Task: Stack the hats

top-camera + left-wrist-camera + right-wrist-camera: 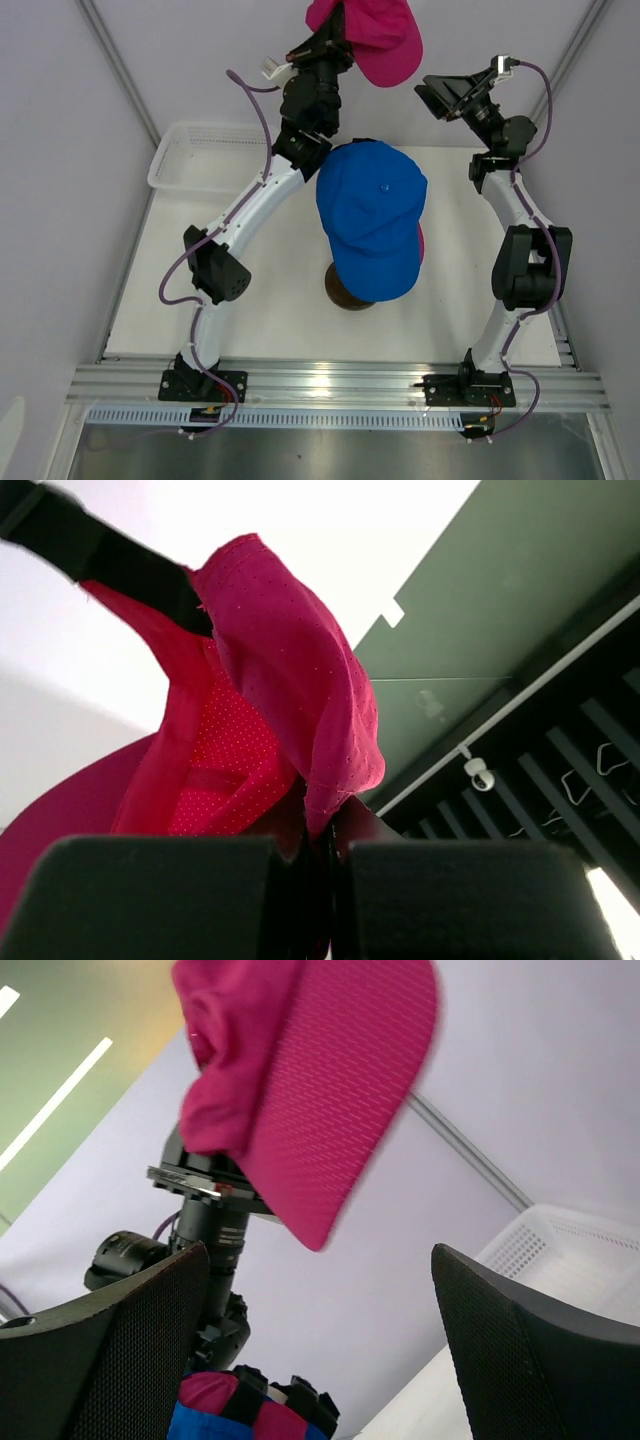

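The magenta hat [380,45] hangs in the air at the 12 o'clock edge of the overhead view, brim pointing toward 5 o'clock, well above the table [260,310]; the left gripper [335,35] has it, jaws pressed together on a fold of the crown cloth, which the left wrist view shows pinched between the two dark fingers [160,900] with the dotted lining of the hat [285,680] open to the camera; below it, toward 6 o'clock, the blue hat [372,215] sits on top of the stack at the middle of the table, brim toward 6 o'clock, with a sliver of another pink hat [420,243] showing under its 3 o'clock edge; the dark round base [343,293] of the stand peeks out at its 7 o'clock side; the right gripper [455,92] hovers at 1 o'clock of the blue hat, jaws spread wide and holding nothing, the magenta hat [320,1090] seen between and above its fingers [110,1350]; a white mesh basket [200,155] lies at 10 o'clock, by the table's far left corner.
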Action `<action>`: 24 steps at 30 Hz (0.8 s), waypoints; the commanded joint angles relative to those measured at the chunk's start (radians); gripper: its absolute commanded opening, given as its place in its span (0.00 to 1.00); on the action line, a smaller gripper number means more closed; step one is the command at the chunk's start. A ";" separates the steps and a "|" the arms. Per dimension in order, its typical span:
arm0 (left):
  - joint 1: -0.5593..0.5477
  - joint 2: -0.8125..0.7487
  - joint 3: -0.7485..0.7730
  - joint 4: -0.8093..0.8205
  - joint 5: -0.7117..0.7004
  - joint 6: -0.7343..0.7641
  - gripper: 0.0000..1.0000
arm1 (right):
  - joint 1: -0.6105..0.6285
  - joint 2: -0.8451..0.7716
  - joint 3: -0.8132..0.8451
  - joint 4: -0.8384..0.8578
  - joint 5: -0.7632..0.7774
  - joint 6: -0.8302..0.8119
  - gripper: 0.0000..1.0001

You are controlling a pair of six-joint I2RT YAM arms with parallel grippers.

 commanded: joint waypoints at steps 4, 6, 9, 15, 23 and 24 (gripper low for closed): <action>-0.006 -0.010 0.052 0.102 -0.018 0.001 0.01 | 0.019 -0.055 -0.026 0.018 0.037 -0.037 0.94; -0.009 -0.009 0.049 0.099 -0.011 -0.005 0.01 | 0.056 -0.029 0.012 0.020 0.041 -0.044 0.94; -0.011 -0.010 0.040 0.079 -0.001 -0.032 0.01 | 0.090 0.020 0.077 0.082 0.058 -0.002 0.92; -0.009 -0.023 0.001 0.103 0.000 -0.045 0.01 | 0.147 0.094 0.241 0.071 0.052 0.018 0.88; -0.006 -0.085 -0.097 0.122 0.018 -0.037 0.01 | 0.156 0.102 0.284 0.052 0.084 -0.002 0.45; -0.005 -0.099 -0.121 0.122 0.029 -0.036 0.01 | 0.156 0.103 0.310 0.047 0.083 0.001 0.19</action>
